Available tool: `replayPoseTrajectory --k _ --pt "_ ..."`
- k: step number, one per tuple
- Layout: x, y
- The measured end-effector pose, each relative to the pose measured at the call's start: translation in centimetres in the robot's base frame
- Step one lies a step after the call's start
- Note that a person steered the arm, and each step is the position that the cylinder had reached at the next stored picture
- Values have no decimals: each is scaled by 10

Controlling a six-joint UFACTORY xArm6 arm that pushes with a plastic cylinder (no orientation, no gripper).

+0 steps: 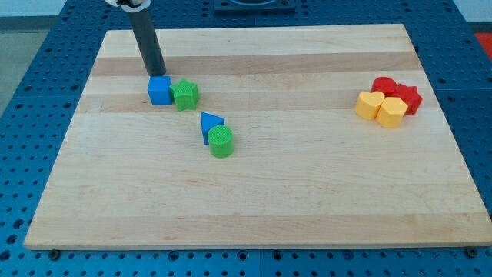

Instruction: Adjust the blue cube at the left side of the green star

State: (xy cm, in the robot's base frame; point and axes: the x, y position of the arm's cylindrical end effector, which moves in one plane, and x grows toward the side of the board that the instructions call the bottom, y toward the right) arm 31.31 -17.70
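The blue cube [160,90] sits on the wooden board at the view's upper left, touching the left side of the green star [185,95]. My tip [154,75] rests at the cube's top edge, just above it in the view, touching or almost touching it. The dark rod rises from there toward the view's top.
A blue triangular block [210,123] and a green cylinder [221,141] lie together below and right of the star. At the view's right is a cluster: two red blocks [396,92] and two yellow blocks [380,108]. The board's edge [246,246] borders a blue perforated table.
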Motion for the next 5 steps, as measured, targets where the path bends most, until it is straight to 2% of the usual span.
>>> replayPoseTrajectory --k 5 --pt "23 0"
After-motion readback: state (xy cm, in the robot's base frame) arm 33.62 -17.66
